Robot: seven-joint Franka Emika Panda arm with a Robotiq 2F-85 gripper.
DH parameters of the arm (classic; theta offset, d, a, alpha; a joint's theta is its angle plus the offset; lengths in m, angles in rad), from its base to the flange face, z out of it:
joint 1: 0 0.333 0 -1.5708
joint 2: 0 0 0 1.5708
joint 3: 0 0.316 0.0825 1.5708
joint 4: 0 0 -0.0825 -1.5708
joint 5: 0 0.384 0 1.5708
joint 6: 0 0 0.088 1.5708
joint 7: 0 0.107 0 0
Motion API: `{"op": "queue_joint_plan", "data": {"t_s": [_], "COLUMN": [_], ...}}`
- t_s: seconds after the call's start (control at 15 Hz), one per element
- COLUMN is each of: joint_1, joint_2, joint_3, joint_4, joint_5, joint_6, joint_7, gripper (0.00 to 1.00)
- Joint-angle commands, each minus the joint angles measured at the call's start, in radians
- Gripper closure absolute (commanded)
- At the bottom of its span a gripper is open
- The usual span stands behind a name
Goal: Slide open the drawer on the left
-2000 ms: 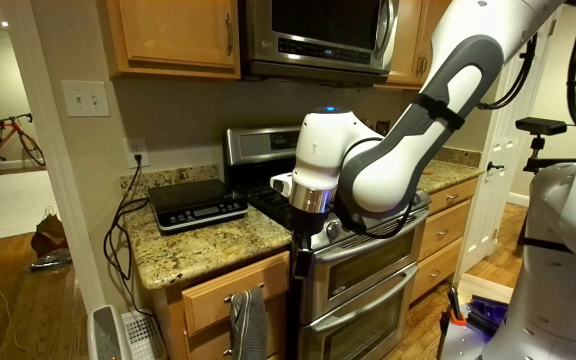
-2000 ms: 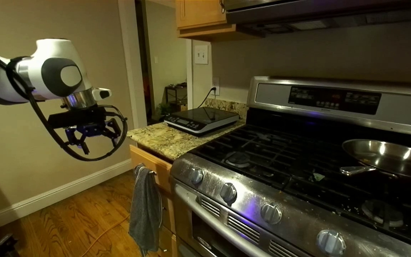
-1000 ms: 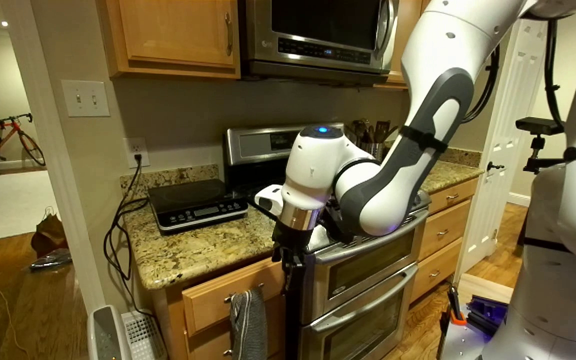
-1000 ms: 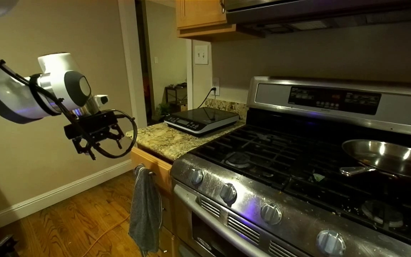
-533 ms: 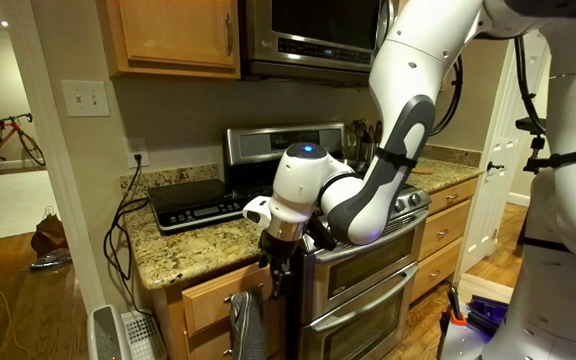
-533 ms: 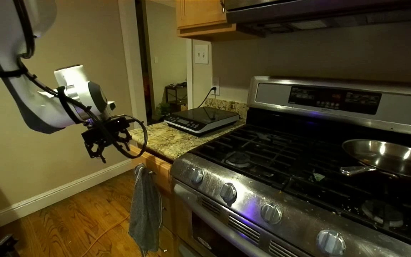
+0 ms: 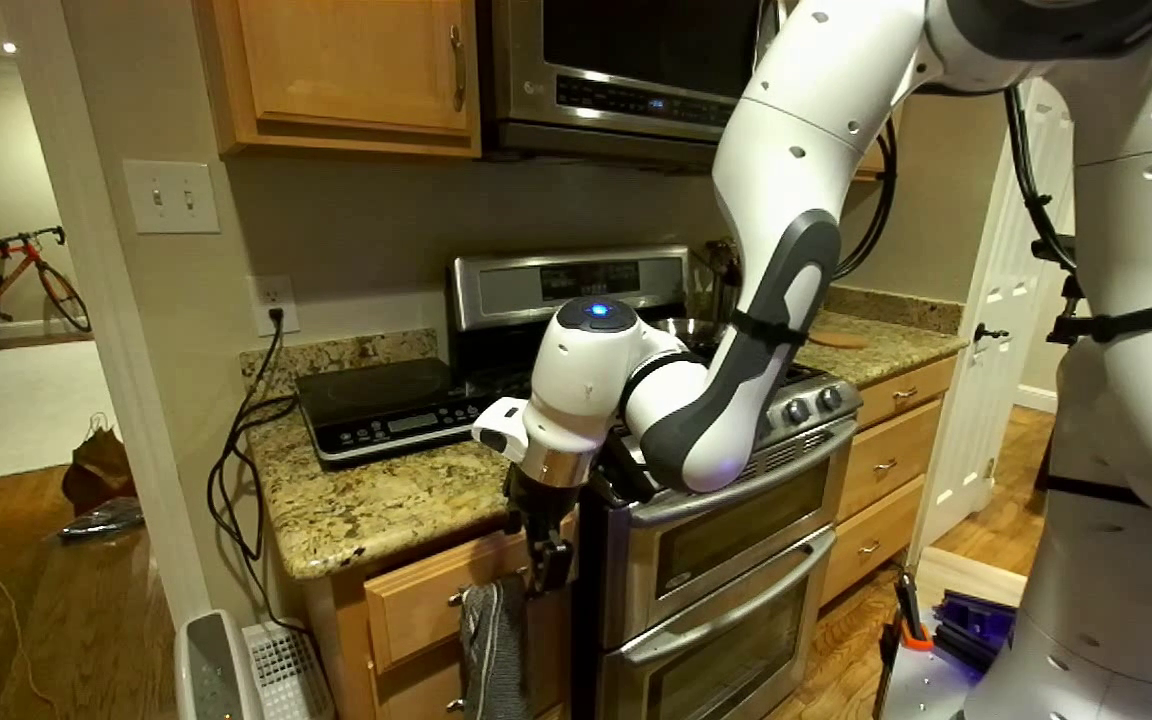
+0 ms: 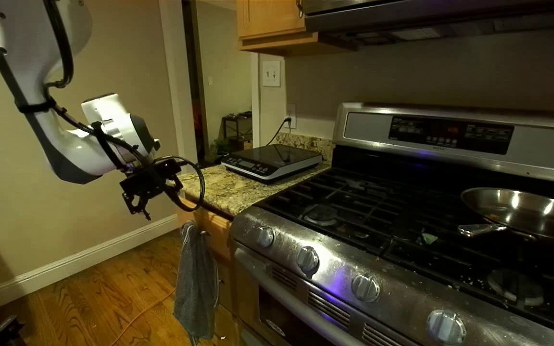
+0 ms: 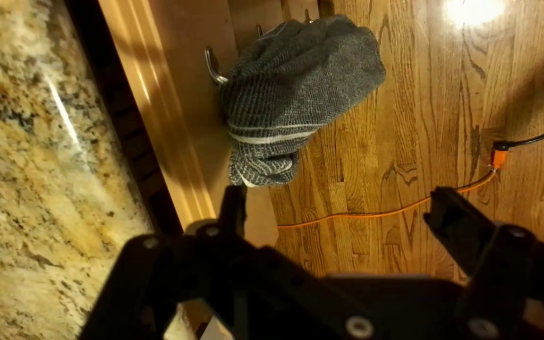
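1. Plainly, the hand (image 9: 338, 191) stands wide.
2. The drawer (image 9: 184, 108), slightly ajar, lies at the hand's ten o'clock in the wrist view.
3. Toward eleven, a towel (image 9: 295, 85) hangs down the drawer's front.

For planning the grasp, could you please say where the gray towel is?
In the wrist view, the gray towel hangs at upper center from the drawer handle, right of the countertop.

In an exterior view, the camera is obliquely facing oven doors (image 7: 736, 530) from well back; in an exterior view, it is looking across nearby burner grates (image 8: 383, 221). Both are sharing the induction cooktop (image 8: 277, 159). The wrist camera is facing down, near the oak drawer (image 9: 196, 118).
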Motion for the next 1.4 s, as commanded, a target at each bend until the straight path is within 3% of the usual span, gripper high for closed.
{"op": "queue_joint_plan", "data": {"t_s": [0.0,0.67,0.87,0.93,1.07,1.13,1.33], "joint_1": [0.019,0.089,0.136,0.149,0.172,0.182,0.210], "joint_2": [0.034,0.233,0.286,0.302,0.332,0.346,0.386], "joint_3": [-0.023,-0.114,-0.169,-0.185,-0.208,-0.218,-0.245], "joint_4": [0.025,0.181,0.228,0.244,0.273,0.289,0.326], "joint_5": [-0.037,-0.171,-0.212,-0.223,-0.235,-0.240,-0.240], "joint_6": [0.010,0.024,0.032,0.034,0.032,0.033,0.034], "joint_7": [0.029,0.081,0.127,0.142,0.165,0.172,0.183], "gripper": [0.00,0.00,0.00,0.04,0.28,0.30,0.51]}}
